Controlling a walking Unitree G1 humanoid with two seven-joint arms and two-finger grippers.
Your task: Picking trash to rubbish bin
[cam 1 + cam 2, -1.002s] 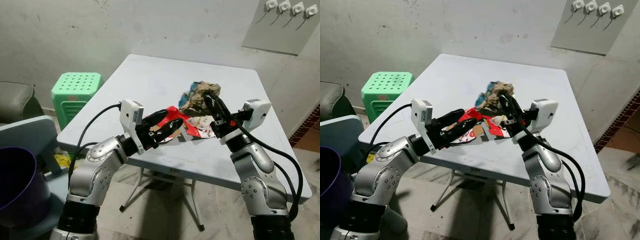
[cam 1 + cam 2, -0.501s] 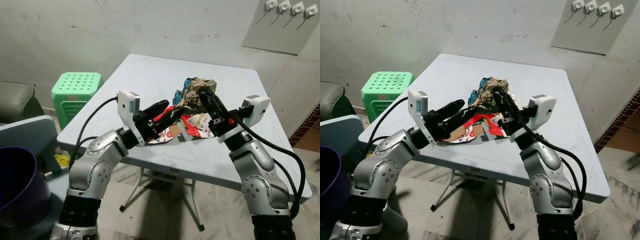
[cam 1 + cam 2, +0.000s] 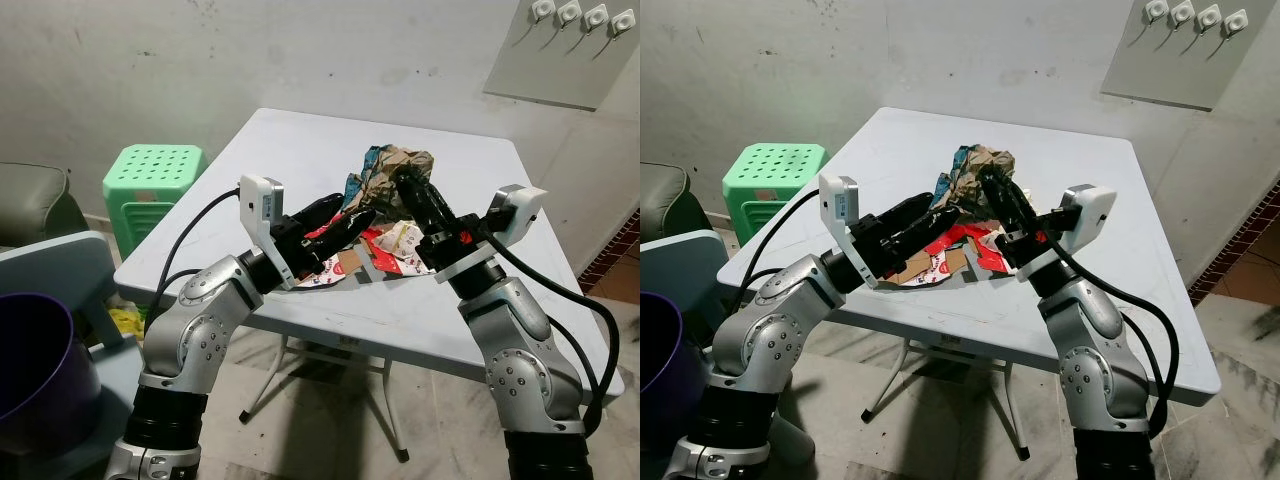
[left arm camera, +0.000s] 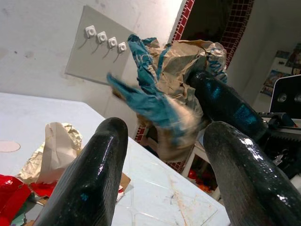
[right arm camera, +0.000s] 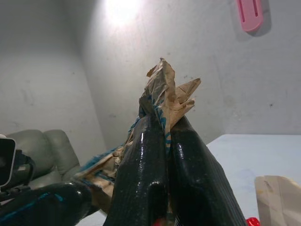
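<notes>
1. We saw the crumpled paper wad (image 3: 392, 170), brown kraft paper streaked with teal print, held clear above the counter (image 3: 300, 150) near its middle, with creased points standing up past the fingertips that gripped it.
2. Our right end effector (image 3: 408, 187) had its two black fingers pinched together on the wad, with the paper squeezed between them and sticking out beyond the tips.
3. Our left end effector (image 3: 345, 215) lay just beside the wad on its left, lower down, with its fingers spread and nothing between them; in the left wrist view the wad hung straight ahead of that gap, close to the tips.
4. We judged the wad light and springy, likely to shed loose flaps if pulled from both sides.
5. Below the wad lay the rest of the litter: red wrappers (image 3: 372, 240), a pale crushed bag (image 3: 404, 240) and cardboard scraps (image 3: 348, 262), flat on the smooth pale counter.
6. The purple bin (image 3: 35, 365) stood on a grey-blue chair well apart to our left, so the left arm was the nearer one to it; a green stool (image 3: 152, 180) stood beyond.
</notes>
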